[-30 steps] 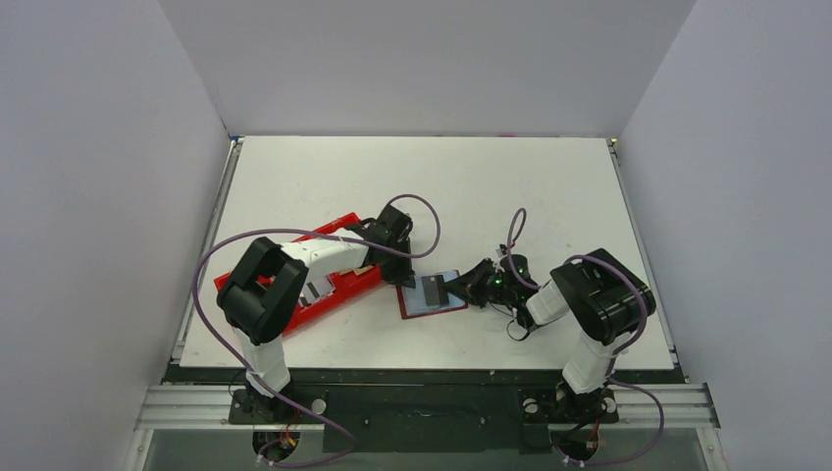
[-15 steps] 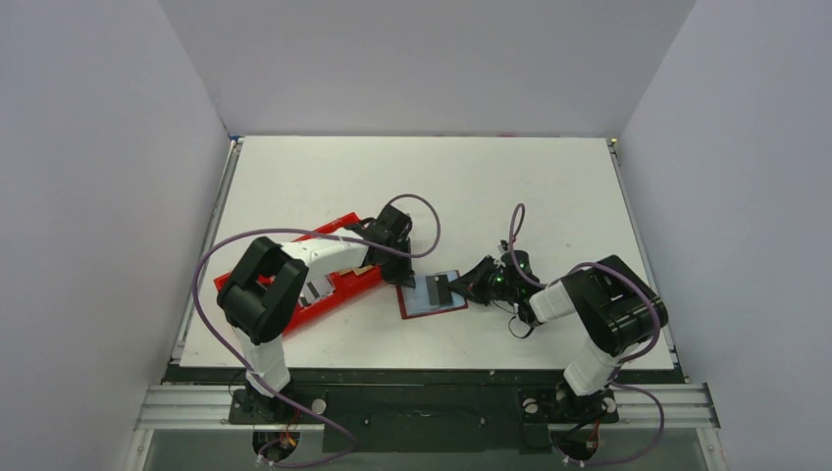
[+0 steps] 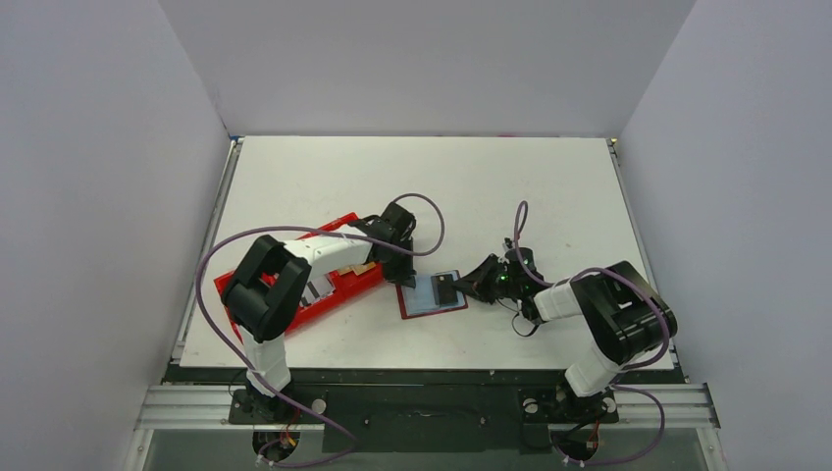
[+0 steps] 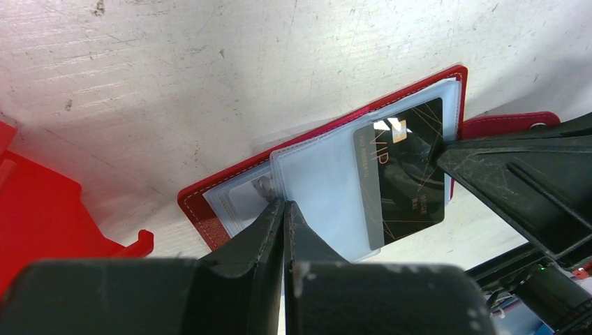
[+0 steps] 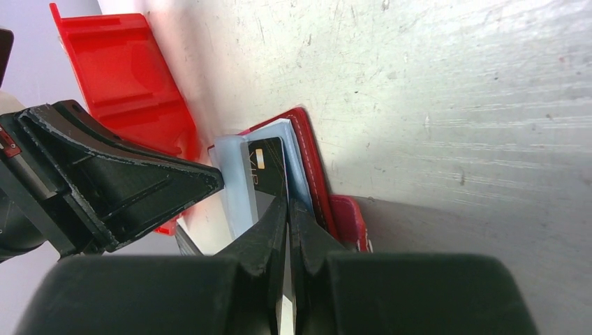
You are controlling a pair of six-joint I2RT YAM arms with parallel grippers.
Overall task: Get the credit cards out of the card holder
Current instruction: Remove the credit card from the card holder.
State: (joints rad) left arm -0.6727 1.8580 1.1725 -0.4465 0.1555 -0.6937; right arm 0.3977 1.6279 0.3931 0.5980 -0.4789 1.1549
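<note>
Card (image 5: 269, 166) pinched in rt hand (image 5: 287, 206).

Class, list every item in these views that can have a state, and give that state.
card holder, open, lying flat on the table.
credit card, part-way out of its clear sleeve.
right end effector, shut on the credit card.
left end effector, shut, tips at the clear sleeve.
red tray, holds items, unclear which.

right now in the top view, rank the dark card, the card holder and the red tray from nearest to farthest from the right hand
1. dark card: pinched at the tips of the right hand.
2. card holder: lying open just left of that hand.
3. red tray: farthest, out on the left side.
</note>
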